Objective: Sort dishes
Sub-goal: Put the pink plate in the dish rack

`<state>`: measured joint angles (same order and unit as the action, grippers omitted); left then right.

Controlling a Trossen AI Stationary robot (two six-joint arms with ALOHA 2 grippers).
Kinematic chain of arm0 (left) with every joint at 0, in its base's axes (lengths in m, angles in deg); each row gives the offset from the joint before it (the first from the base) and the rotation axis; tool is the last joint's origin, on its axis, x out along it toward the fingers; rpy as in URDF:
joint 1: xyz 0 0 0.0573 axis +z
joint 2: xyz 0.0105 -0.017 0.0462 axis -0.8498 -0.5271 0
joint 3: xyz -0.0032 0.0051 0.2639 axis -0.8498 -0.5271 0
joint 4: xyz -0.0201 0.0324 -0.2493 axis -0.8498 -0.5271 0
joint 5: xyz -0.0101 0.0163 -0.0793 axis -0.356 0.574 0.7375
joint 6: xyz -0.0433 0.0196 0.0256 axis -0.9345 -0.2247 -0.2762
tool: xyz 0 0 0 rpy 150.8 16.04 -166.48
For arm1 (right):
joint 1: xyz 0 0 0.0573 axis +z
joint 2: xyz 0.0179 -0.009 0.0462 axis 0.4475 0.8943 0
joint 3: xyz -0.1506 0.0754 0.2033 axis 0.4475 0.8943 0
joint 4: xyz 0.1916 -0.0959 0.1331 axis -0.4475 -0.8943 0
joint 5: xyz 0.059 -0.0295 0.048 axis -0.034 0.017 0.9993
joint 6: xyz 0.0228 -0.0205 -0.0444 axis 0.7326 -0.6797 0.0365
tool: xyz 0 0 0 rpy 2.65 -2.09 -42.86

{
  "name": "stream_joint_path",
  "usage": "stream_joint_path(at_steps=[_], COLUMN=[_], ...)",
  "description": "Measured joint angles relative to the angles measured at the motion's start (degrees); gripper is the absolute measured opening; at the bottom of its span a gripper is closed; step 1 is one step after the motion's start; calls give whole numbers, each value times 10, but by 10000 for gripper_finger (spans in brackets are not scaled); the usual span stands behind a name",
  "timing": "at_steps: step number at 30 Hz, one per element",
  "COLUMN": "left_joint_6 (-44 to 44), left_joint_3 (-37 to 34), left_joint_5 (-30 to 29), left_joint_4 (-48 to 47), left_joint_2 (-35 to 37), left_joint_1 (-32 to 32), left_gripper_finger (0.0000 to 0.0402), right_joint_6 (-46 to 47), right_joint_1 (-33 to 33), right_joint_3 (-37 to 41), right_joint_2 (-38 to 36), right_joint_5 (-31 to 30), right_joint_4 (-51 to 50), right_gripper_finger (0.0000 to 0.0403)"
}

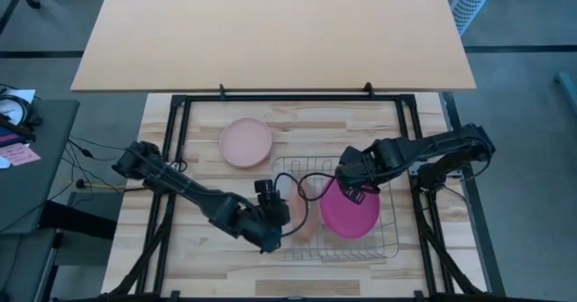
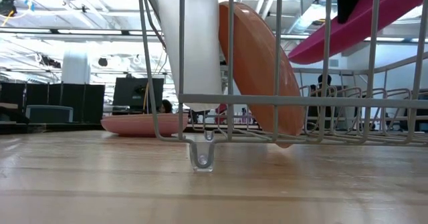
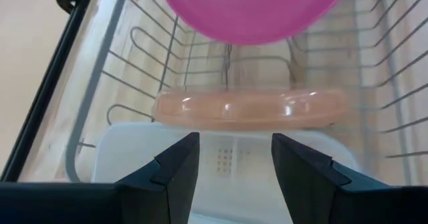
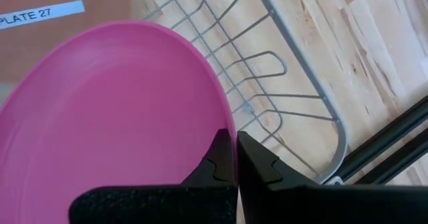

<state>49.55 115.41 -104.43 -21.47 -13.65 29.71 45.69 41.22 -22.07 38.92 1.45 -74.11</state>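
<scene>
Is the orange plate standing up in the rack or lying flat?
Standing up, tilted. The orange plate sits on its edge among the wire rack's bars, leaning over; the pale pink plate lies flat on the table.

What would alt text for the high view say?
The right gripper holds a magenta plate over the wire rack. The left gripper hovers open at the rack's left end by an orange plate; a pale pink plate lies on the table.

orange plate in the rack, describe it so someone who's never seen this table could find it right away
Find the silver wire rack on the wooden table. Inside its left part, the orange plate stands on edge, leaning, beside the white tray. Unlike it, the magenta plate is held by the right tool, and the pale pink plate lies flat outside the rack.
</scene>
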Motion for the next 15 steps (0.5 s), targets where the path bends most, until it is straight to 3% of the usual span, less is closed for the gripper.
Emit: stream_joint_path(at_steps=[15], left_joint_6=[47], left_joint_3=[-3], left_joint_5=[7], left_joint_4=[50], left_joint_2=[-10], left_joint_1=[23], left_gripper_finger=[182], right_joint_6=[18], right_joint_1=[26], right_joint_3=[0], right_joint_2=[0], right_joint_5=[-9], right_joint_4=[0], right_gripper_finger=[0])
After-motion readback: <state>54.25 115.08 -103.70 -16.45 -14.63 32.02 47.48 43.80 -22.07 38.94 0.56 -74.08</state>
